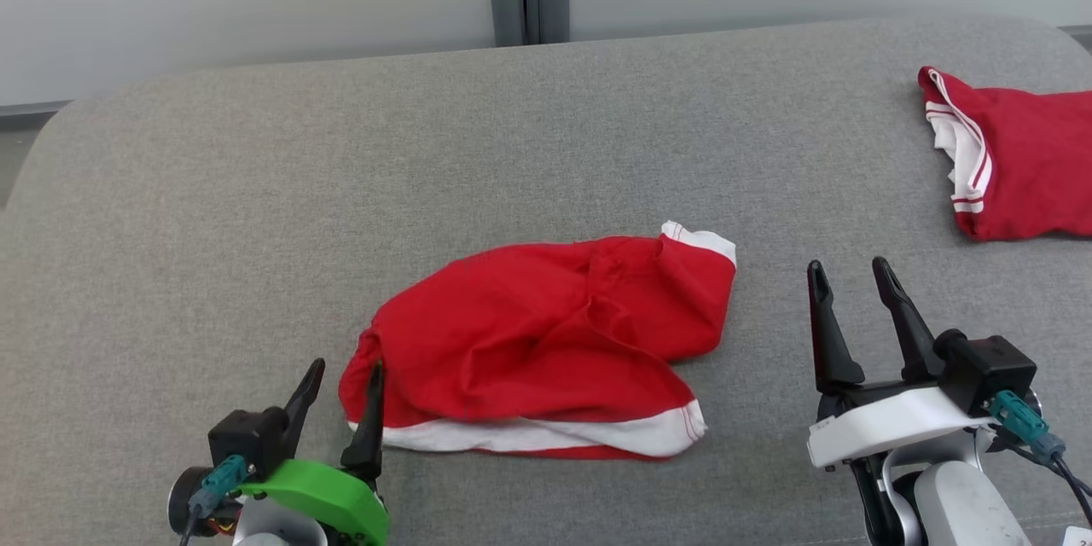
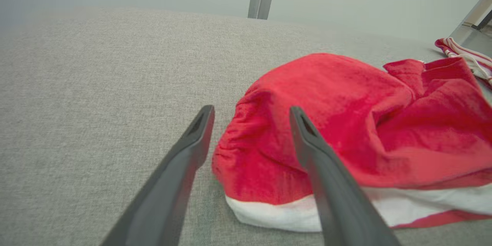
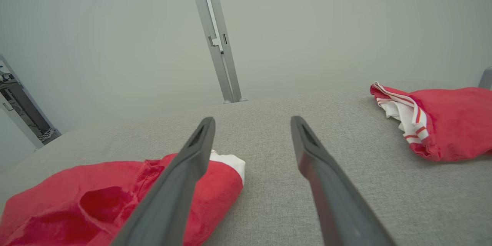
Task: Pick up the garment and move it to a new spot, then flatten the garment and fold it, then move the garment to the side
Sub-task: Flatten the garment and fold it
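1. Left tool (image 1: 346, 368): 2 fingers spread wide, nothing pinched between them.
2. Garment (image 1: 546, 333), red with white bands, lies crumpled on the grey table (image 1: 256, 188). Its gathered end is just ahead of the left tool's fingertips, and its bulk is off to that tool's right.
3. Left wrist view: the tool's right-hand finger (image 2: 326, 169) crosses in front of the garment and hides part of the near white band. Whether the finger touches the cloth: cannot tell.
4. Right tool (image 1: 849, 266): 2 fingers spread, nothing between them, poised over the table. The garment lies to this tool's left, apart from it. The right wrist view cuts the garment off at the bottom-left corner, and the tool's left-hand finger covers part of it.
5. Second red garment (image 1: 1024, 162), with white-and-red striped trim, lies ahead and to the right of the right tool, well apart from the first. The head view cuts it off at the right edge, so its full shape is unreadable.
6. Garment type unclear: folds hide the outline.
7. Both arms are cut off at the head view's bottom edge.
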